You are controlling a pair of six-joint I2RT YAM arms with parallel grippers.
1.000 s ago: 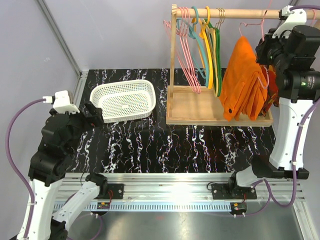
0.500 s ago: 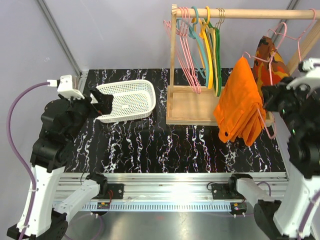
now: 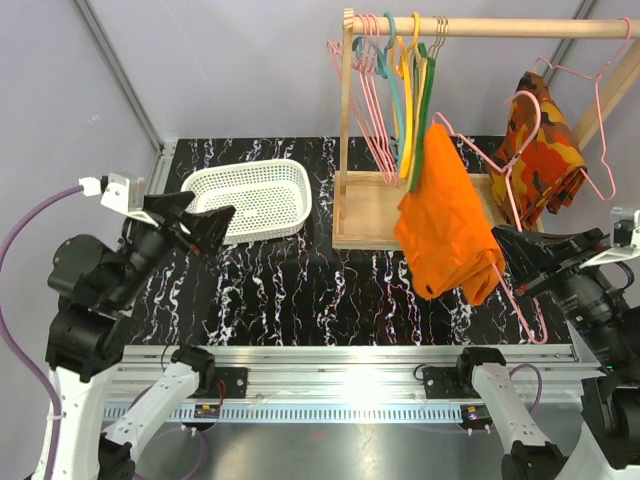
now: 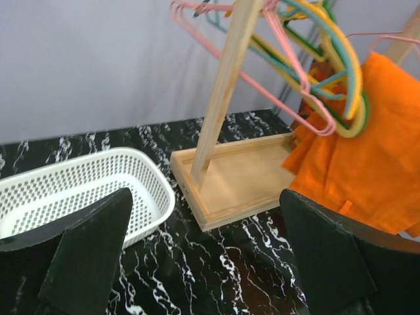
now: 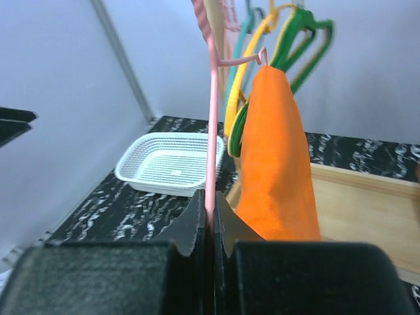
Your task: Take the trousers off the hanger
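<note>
Over the marbled table (image 3: 300, 290), right jaws pinch one pink hanger (image 5: 211, 118) holding one pair of trousers (image 3: 445, 220); left jaws spread.

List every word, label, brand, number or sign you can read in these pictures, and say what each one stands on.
None: no text can be read in any view.
The orange trousers, pink wire hanger, white basket and wooden rack show no print, label or number.

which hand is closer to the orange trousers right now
Right. The right hand is shut on the pink hanger, with the trousers hanging just beside it; the left hand is open, far across the table by the white basket.
</note>
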